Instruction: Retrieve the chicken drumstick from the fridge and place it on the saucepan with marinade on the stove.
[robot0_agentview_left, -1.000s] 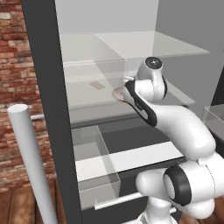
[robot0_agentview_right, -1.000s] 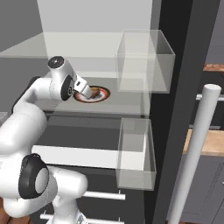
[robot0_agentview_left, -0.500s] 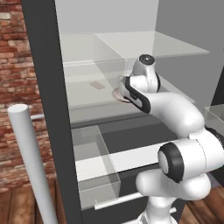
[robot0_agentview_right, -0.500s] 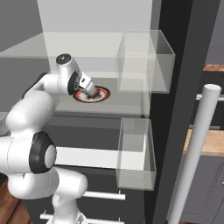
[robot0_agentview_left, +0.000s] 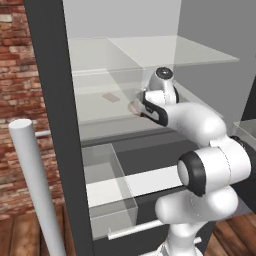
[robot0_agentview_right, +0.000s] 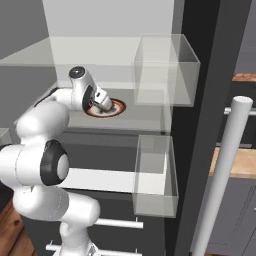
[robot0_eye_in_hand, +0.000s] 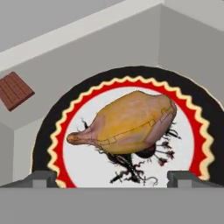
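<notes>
Reaching into the fridge, my claw hangs spread wide above the chicken drumstick on its plate; grasping and carrying to the saucepan remain.

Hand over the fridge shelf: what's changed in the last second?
The hand has pushed deeper into the fridge and come down over the plate, open, with the drumstick beyond its fingertips, not gripped. The drumstick, plate and brown slab have not moved.
</notes>
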